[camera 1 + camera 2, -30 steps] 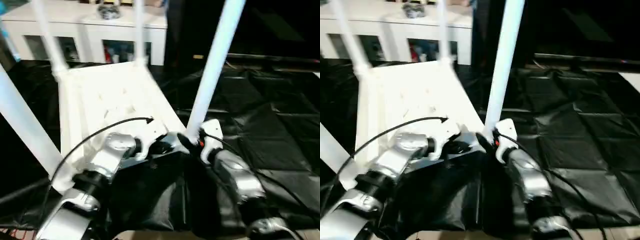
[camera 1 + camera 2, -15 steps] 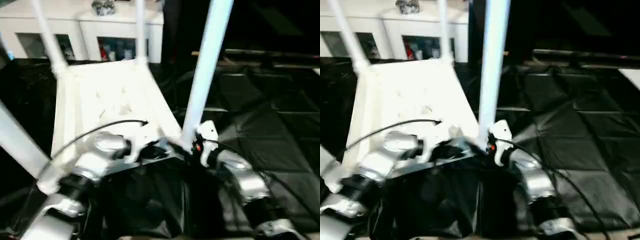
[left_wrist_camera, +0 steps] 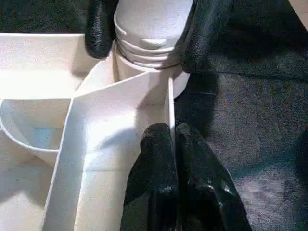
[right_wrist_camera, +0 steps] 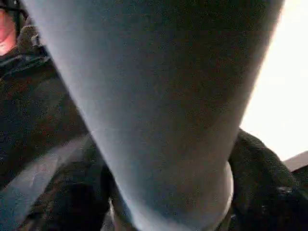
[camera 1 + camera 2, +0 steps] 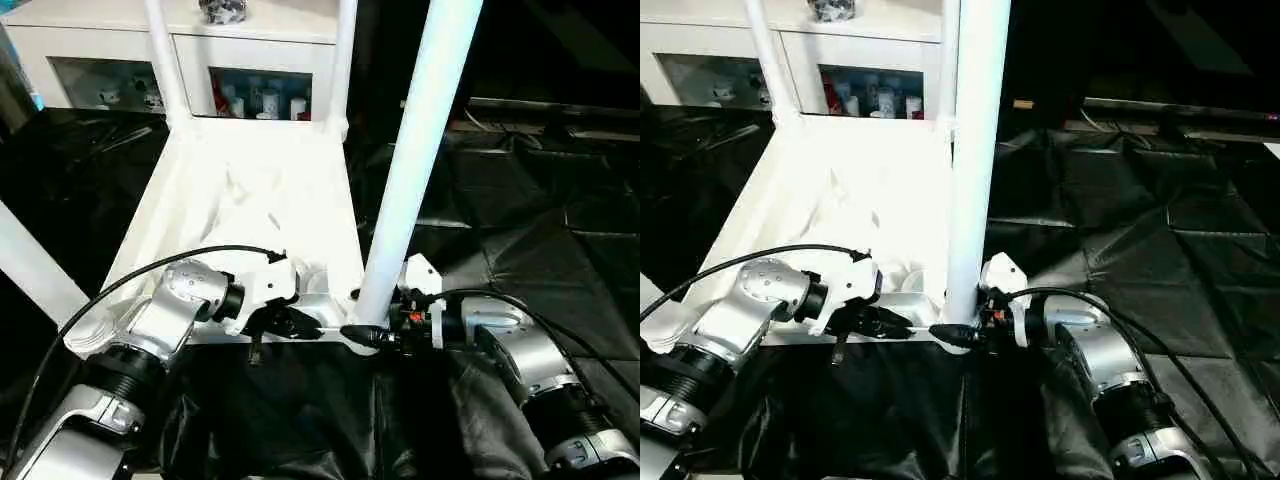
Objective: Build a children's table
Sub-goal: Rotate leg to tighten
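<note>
The right pincer [image 5: 362,333] grasps the near right leg [image 5: 418,150] at its base, one black finger on each side of the tube where it meets the corner socket. In the left eye view the tabletop [image 5: 250,215] lies upside down on black sheeting [image 5: 520,220], ribbed underside up, its near edge by the robot. Two far legs [image 5: 165,60] stand in the far corners, and a fourth leg [image 5: 35,270] rises at the near left. A white cabinet [image 5: 180,50] stands behind.

The right eye view shows the same scene: the left pincer [image 5: 902,325] reaches along the near edge of the tabletop toward the same corner, its fingers clenched.

In the left wrist view, the left pincer's fingertips [image 3: 161,144] press together on the thin rim wall of the tabletop, pinching it just beside the socket. Past them the ribbed end of the leg sits in the round socket, with the right pincer's two fingers either side of it.

In the right wrist view the leg runs across the frame, with a dark finger [image 4: 260,168] wrapped against its lower end.

The step seems to be seating this leg. To do it well, the left pincer should hold the rim down firmly while the right drives the leg straight along the socket's axis, keeping it upright so the ribs do not bind.
</note>
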Tool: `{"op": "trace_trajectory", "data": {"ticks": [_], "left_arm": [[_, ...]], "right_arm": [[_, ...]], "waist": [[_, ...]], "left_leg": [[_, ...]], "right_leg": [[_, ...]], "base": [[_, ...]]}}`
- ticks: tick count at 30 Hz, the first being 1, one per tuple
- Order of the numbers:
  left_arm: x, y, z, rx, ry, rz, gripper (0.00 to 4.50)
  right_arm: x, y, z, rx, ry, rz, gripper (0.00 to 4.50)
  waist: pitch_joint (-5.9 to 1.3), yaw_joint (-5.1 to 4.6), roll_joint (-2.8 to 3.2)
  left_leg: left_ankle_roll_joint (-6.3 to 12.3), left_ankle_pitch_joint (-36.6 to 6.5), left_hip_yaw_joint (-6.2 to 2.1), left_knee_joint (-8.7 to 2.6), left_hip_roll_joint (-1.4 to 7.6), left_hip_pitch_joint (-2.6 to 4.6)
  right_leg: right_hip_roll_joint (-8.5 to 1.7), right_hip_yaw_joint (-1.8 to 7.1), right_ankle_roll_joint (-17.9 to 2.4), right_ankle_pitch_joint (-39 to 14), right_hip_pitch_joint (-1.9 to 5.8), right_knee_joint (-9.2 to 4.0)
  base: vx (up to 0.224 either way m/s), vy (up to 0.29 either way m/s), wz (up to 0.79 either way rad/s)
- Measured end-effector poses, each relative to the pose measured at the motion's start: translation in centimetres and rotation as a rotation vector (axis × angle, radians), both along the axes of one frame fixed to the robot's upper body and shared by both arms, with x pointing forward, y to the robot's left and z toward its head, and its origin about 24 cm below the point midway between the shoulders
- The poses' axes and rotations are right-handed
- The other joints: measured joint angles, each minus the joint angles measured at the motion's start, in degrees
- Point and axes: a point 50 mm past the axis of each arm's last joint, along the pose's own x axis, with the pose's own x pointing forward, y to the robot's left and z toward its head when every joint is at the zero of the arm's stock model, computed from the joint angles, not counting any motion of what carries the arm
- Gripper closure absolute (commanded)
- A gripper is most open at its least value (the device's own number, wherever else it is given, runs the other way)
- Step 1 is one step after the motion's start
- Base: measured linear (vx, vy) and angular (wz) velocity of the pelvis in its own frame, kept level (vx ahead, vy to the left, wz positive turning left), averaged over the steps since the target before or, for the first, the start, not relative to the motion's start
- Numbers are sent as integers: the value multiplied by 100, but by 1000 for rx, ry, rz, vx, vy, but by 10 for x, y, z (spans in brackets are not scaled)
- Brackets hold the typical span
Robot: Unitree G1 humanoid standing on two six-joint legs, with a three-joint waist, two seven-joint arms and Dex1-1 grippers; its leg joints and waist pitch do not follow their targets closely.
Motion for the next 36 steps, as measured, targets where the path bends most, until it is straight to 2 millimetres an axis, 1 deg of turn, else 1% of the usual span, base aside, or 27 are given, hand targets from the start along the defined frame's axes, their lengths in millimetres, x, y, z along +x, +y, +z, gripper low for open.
{"op": "trace_trajectory", "data": {"ticks": [2, 4, 9, 11, 14, 15, 19, 23, 24, 25, 26, 29, 30, 32, 33, 34, 36], "left_arm": [[0, 0, 0, 0, 2, -5, 450], [0, 0, 0, -1, 3, -4, 450], [0, 1, -1, -10, 15, 8, 450], [2, -2, -2, -23, 25, 39, 450], [9, -9, -3, -38, 15, 140, 450], [11, -11, -5, -45, 15, 173, 450], [18, -28, -8, -49, -18, 303, 450], [21, -43, -10, -51, -45, 369, 450], [21, -44, -10, -49, -49, 370, 450], [21, -44, -10, -45, -53, 367, 450], [21, -44, -10, -42, -57, 364, 450], [19, -45, -9, -36, -71, 350, 450], [18, -44, -8, -36, -74, 347, 450], [17, -42, -7, -33, -80, 318, 450], [16, -42, -6, -33, -82, 301, 450], [14, -41, -5, -34, -79, 280, 450], [13, -36, -3, -34, -78, 248, 450]], "right_arm": [[0, 0, 0, -5, 1, 12, 166], [0, 0, 0, -5, 1, 13, 172], [0, 1, 0, -1, 2, 9, 177], [0, 3, -3, 22, 2, -33, 178], [7, 6, -9, 60, -3, -204, 178], [9, 7, -12, 65, -6, -263, 178], [20, 16, -19, 85, -25, -562, 178], [26, 22, -20, 87, -28, -741, 178], [26, 23, -20, 85, -32, -750, 178], [26, 24, -21, 84, -36, -751, 122], [26, 24, -21, 83, -40, -749, 108], [25, 25, -20, 86, -43, -731, 102], [25, 25, -20, 86, -46, -722, 88], [24, 23, -18, 72, -62, -664, 64], [23, 22, -16, 62, -69, -623, 64], [22, 21, -15, 56, -72, -585, 54], [19, 17, -12, 43, -80, -502, 54]], "waist": [[0, 5, 0], [0, 6, 0], [0, 7, 0], [-1, 5, -11], [6, -28, -37], [6, -40, -37], [7, -182, -40], [5, -192, -40], [4, -189, -40], [4, -189, -40], [4, -189, -39], [4, -186, -40], [4, -185, -40], [3, -184, -41], [3, -181, -40], [3, -177, -40], [3, -167, -34]], "left_leg": [[-2, 1, 1, 1, 7, -1], [-6, 4, 3, 3, 15, -2], [-13, 9, 6, 7, 24, -1], [-19, 13, 7, 10, 26, 3], [-34, 20, 6, 21, 29, 11], [-35, 21, 6, 18, 29, 17], [-55, 32, -11, 14, 29, 32], [-55, 32, -18, 6, 28, 44], [-55, 32, -18, 3, 27, 47], [-55, 32, -18, 1, 27, 49], [-55, 32, -18, -1, 27, 48], [-55, 32, -18, -2, 26, 45], [-55, 32, -18, -2, 26, 45], [-55, 32, -18, -5, 27, 35], [-56, 31, -18, -6, 27, 30], [-56, 32, -18, -9, 29, 26], [-56, 32, -18, -11, 34, 20]], "right_leg": [[0, -10, -2, -3, 0, 5], [2, -17, -6, -7, 0, 11], [3, -22, -7, -9, 0, 23], [3, -22, -7, -10, 0, 37], [1, -21, -14, -6, -3, 70], [1, -21, -14, -6, -1, 68], [1, -32, 11, -21, -4, 67], [3, -34, 12, -21, -2, 66], [3, -34, 12, -22, -1, 65], [3, -34, 13, -22, 0, 64], [3, -34, 13, -22, 0, 63], [3, -33, 13, -22, -1, 62], [3, -33, 13, -22, -1, 61], [4, -34, 12, -21, -5, 62], [4, -35, 12, -21, -8, 62], [7, -36, -15, -3, -9, 64], [9, -42, -6, -8, -12, 66]], "base": [[0, 0, 0], [0, 0, 0], [0, 0, 0], [0, 0, 0], [0, 0, 0], [-55, -10, -1], [-14, -3, 0], [0, 0, 0], [0, 0, 0], [0, 0, 0], [0, 0, 0], [0, 0, 0], [0, 0, 0], [0, 0, 0], [0, 0, 0], [0, 0, 0], [0, 0, 0]]}}
